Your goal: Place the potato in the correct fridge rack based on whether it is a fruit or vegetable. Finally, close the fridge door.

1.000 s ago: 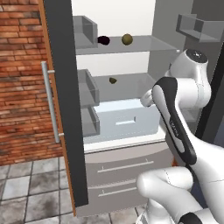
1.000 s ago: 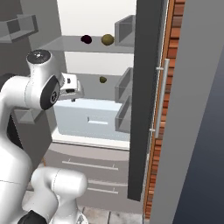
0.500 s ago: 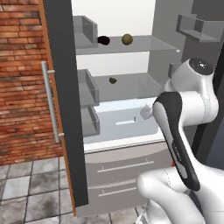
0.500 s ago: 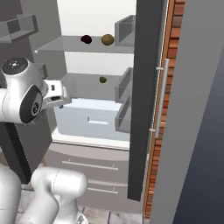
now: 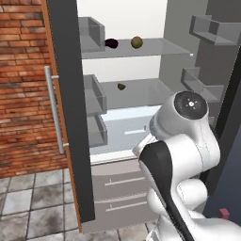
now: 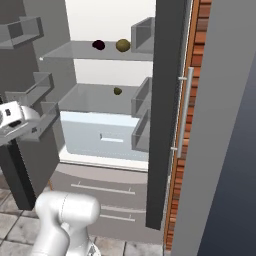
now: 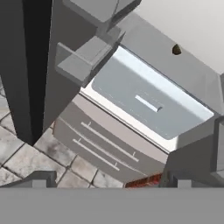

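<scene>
My arm has swung back out of the fridge since a second ago. I see the potato (image 5: 137,42) resting on the upper fridge rack (image 5: 155,47), just beside a near-black item (image 5: 111,43). Both fridge doors (image 6: 167,115) stand open. I can't tell whether the gripper (image 7: 107,181) is apart or together.

Potato (image 6: 123,45) on upper fridge rack (image 6: 75,51) beside dark item (image 6: 99,45); fridge door (image 6: 167,115) open.

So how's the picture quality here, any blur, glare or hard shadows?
Left base view: flat even light, no glare, soft edges; the potato on the upper rack casts barely any shadow. Right base view: the same. Hand view: blurrier, tilted, small item indistinct.
</scene>
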